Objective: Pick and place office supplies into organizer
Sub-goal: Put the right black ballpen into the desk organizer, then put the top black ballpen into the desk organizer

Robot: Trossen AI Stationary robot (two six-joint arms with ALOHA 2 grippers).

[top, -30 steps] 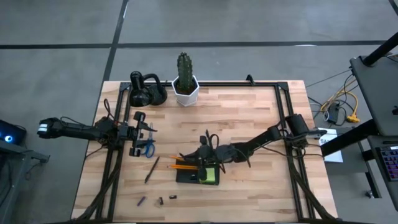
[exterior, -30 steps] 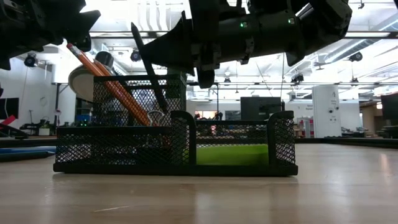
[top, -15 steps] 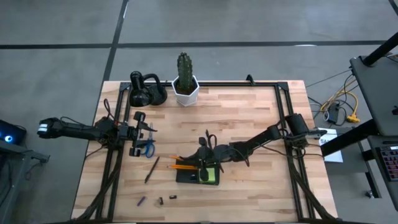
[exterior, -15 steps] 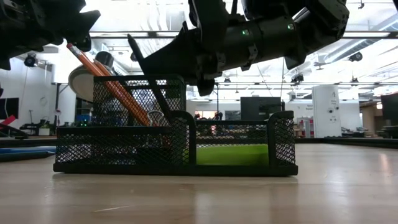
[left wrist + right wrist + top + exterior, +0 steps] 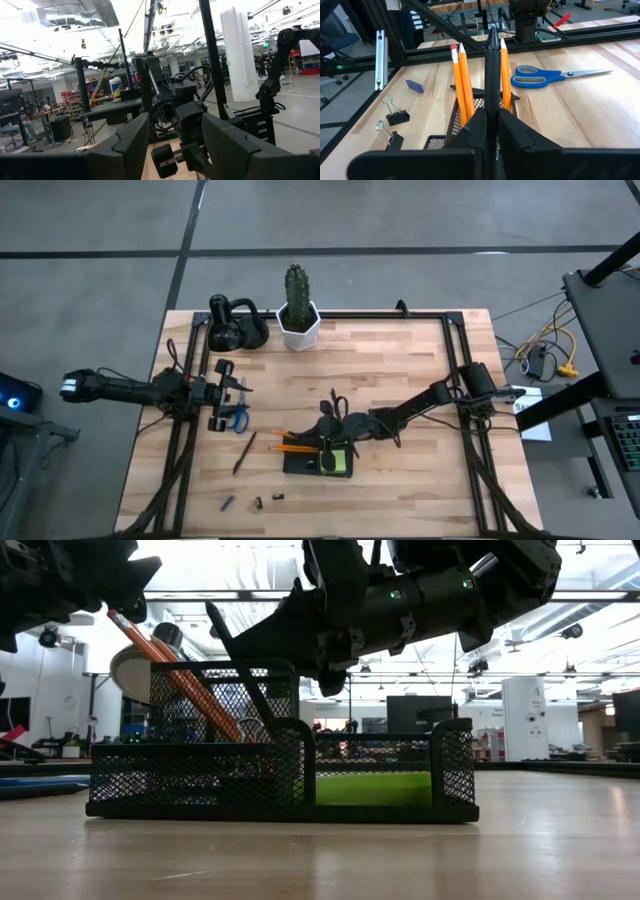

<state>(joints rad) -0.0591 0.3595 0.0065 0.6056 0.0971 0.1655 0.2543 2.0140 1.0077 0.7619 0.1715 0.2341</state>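
Right jaws [image 5: 490, 131], tilted lower since a second ago, clamping dark pen [image 5: 491, 75] into black mesh organizer [image 5: 283, 772]; nearly released.

Two dark jointed arms, black cabling, small green indicator light

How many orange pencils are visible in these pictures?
3. All three pencils stand in the black mesh organizer, beside the pen held by the right fingers. Others may be hidden.

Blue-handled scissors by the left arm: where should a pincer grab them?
The scissors lie flat and closed on the table, clear of the organizer. Probably come straight down and pinch across the closed blades near the pivot, not the wider handle loops.
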